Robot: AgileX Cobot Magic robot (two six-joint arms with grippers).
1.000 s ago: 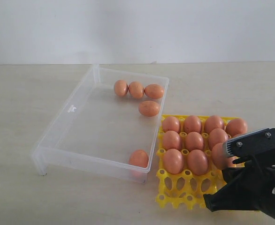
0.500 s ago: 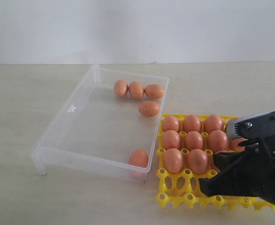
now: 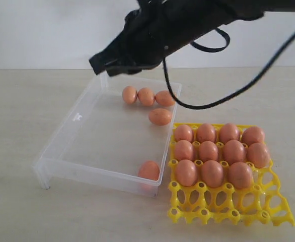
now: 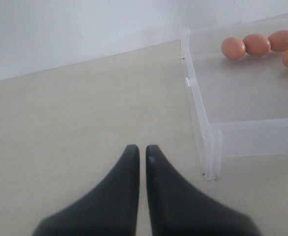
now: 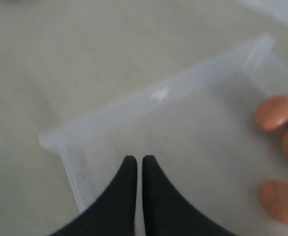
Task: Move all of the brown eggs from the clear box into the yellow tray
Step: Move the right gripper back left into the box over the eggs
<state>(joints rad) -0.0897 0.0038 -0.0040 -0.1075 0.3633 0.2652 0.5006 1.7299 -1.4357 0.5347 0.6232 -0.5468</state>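
Note:
Five brown eggs lie in the clear box (image 3: pixel 73 120): a row of three (image 3: pixel 146 96) at its far end, one (image 3: pixel 160 116) just in front of them, and one (image 3: pixel 148 170) in the near right corner. The yellow tray (image 3: pixel 208 207) to the right of the box holds several eggs (image 3: pixel 208 151) in its three back rows; its front row is bare. My right gripper (image 3: pixel 100 65) (image 5: pixel 135 158) hangs shut and empty above the box's far left part. My left gripper (image 4: pixel 142 147) is shut over the bare table beside the box wall (image 4: pixel 203 132); it is out of the exterior view.
The right arm and its cable (image 3: pixel 223 96) stretch from the upper right across the box's far end. A pale wall (image 3: pixel 47 30) rises behind the table. The beige tabletop (image 3: pixel 16 126) extends left of the box and in front of the tray.
The right arm has left the tray's front right corner, risen and swung across to above the box's far left. The tray's right side is uncovered now.

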